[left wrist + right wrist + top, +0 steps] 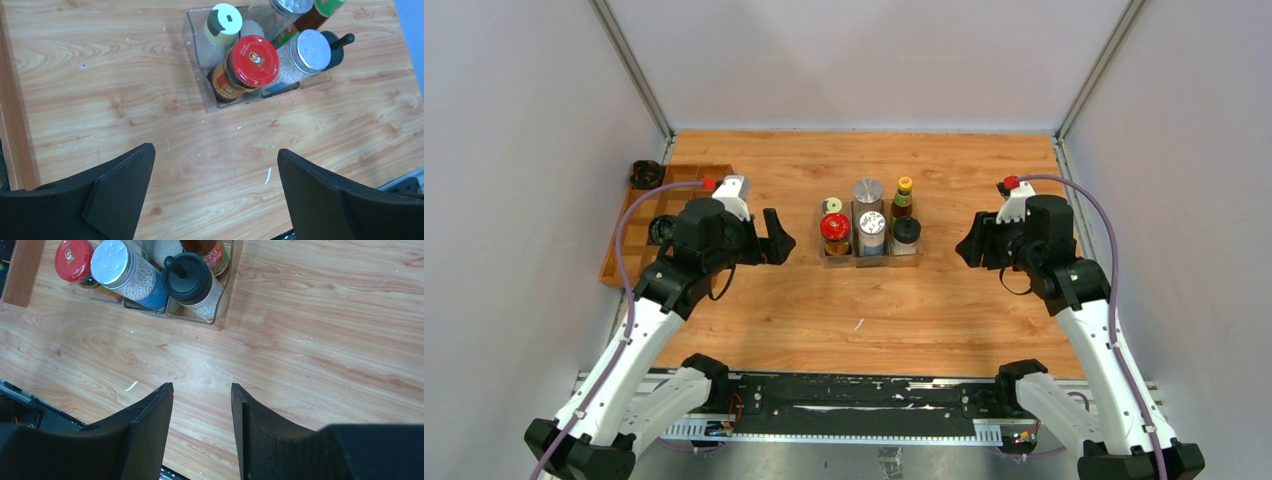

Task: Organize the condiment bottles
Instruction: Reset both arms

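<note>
Six condiment bottles [871, 232] are seen grouped in clear rack [194, 60] on counter [864, 310]; L tool [214, 152], R tool [202, 387] released, empty; task judged approx. done.

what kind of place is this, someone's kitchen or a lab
Most likely a robotics lab test cell, not a kitchen: a left arm and right arm bolted at the edge of a wood-grain table, bare white panels walling it in, and condiment bottles grouped in a clear rack.
</note>
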Controlling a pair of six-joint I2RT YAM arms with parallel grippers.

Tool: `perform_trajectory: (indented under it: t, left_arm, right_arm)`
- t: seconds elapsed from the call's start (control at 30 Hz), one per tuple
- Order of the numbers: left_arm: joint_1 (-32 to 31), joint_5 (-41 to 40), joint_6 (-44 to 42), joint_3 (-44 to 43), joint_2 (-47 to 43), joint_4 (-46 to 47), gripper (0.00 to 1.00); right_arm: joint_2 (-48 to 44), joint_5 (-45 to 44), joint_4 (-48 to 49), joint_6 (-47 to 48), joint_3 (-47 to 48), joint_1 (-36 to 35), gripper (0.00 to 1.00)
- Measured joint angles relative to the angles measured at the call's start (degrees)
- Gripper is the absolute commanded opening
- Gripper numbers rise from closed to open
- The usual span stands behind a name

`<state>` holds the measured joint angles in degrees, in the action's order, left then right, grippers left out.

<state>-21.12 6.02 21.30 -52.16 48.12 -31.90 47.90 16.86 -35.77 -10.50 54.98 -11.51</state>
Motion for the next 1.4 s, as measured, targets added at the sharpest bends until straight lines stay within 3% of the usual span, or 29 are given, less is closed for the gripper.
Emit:
perform_trajectory:
  t: [1.4]
  left_arm:
    - [0.0, 0.0, 0.4, 4.2, -0.5, -0.7, 1.0]
  right_arm:
    - [-0.4, 2.6, 0.0, -0.1, -0.1, 0.0, 0.55]
